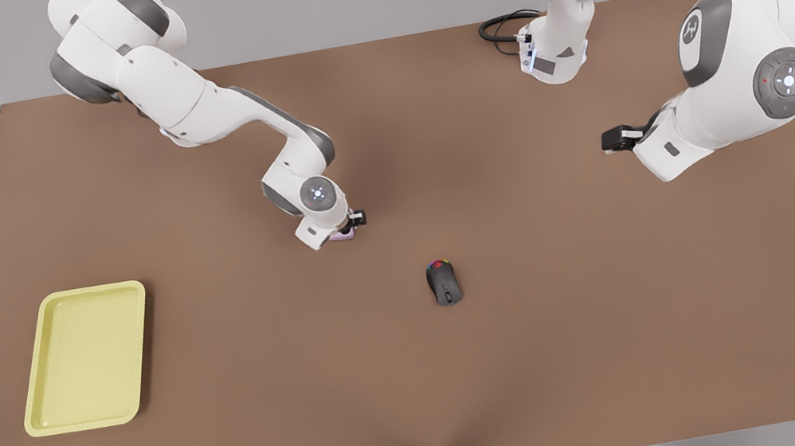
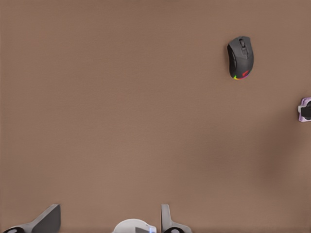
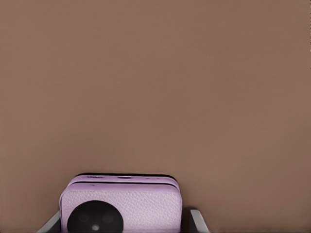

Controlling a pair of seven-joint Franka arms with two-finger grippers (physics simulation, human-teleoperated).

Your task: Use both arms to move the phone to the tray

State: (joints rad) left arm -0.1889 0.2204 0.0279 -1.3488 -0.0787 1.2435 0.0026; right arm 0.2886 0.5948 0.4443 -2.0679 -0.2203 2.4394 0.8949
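Two grippers, one load: right gripper [image 1: 344, 230] pinches the phone [image 3: 121, 206] mid-table — the tray [image 1: 87, 357] lies well off toward the front view's left; left gripper [image 1: 618, 138] waits spread, farther away

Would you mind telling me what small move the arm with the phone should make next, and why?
Probably carry it toward the tray at the front view's left. The right gripper has the phone between its fingers mid-table, well short of the tray. The left gripper waits open at the front view's right, near nothing.
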